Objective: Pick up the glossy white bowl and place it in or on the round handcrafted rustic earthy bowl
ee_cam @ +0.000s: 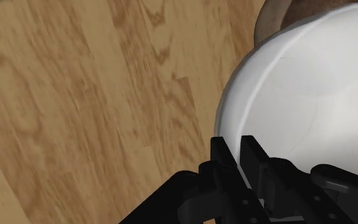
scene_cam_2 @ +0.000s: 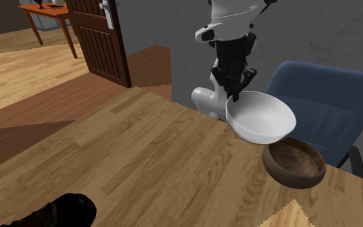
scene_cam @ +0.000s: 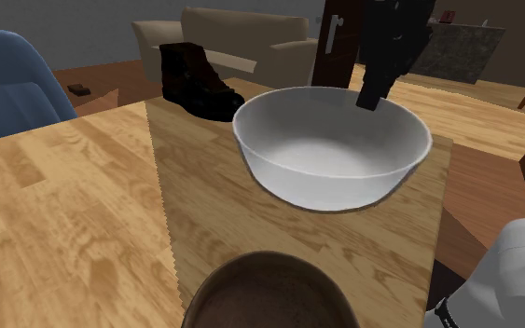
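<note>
Two black fingers (ee_cam: 220, 156) pinch the rim of the white bowl (ee_cam: 298, 89) from my wrist view, one inside the wall and one outside, so the gripper (ee_cam: 236, 156) is closed down to the thickness of that rim with the bowl clasped between its pads. On the second exterior view the gripper (scene_cam_2: 235, 95) comes down from above onto the rim on the stand's side, and the white bowl (scene_cam_2: 264, 119) hangs tilted, clear of the table (scene_cam_2: 141, 161), its open side turned up and a little away from the arm. The brown bowl (scene_cam_2: 296, 164) sits upright on the table near the edge by the blue chair (scene_cam_2: 328, 103), just beside and below the white one; their outlines overlap and I cannot tell whether they touch. From the shoulder view the white bowl (scene_cam: 330, 149) is over a shadow with a jagged edge that lies on the table (scene_cam: 64, 214), the gripper (scene_cam: 370, 98) bites its far rim, and the brown bowl (scene_cam: 265, 293) is at the near edge. A dark boot (scene_cam: 200, 82) stands at the table's far edge, well apart from both bowls, with a beige sofa (scene_cam: 241, 42) behind it. A brown door (scene_cam_2: 99, 39) stands beyond the table in the second exterior view.
</note>
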Motion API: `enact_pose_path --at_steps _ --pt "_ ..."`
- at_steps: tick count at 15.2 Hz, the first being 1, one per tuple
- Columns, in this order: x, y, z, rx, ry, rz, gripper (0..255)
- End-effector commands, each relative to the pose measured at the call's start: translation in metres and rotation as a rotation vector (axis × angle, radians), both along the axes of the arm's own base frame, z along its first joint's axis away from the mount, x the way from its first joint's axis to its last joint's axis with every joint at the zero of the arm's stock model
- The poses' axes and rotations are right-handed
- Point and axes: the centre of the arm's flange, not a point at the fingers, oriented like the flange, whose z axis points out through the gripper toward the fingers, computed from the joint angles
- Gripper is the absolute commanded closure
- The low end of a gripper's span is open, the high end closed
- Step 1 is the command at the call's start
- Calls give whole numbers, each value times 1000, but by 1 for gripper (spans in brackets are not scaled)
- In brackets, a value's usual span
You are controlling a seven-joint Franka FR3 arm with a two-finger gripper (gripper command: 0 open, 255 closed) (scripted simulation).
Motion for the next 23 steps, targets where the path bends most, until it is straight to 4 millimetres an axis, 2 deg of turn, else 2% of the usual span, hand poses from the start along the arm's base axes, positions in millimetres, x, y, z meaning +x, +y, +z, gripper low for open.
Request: enact_pose_path --at_steps 1,10,23 --pt "-15 23 1 0 0 -2 255" --pt "-72 123 8 0 0 -2 255" --pt "-72 123 -60 0 0 -2 255"
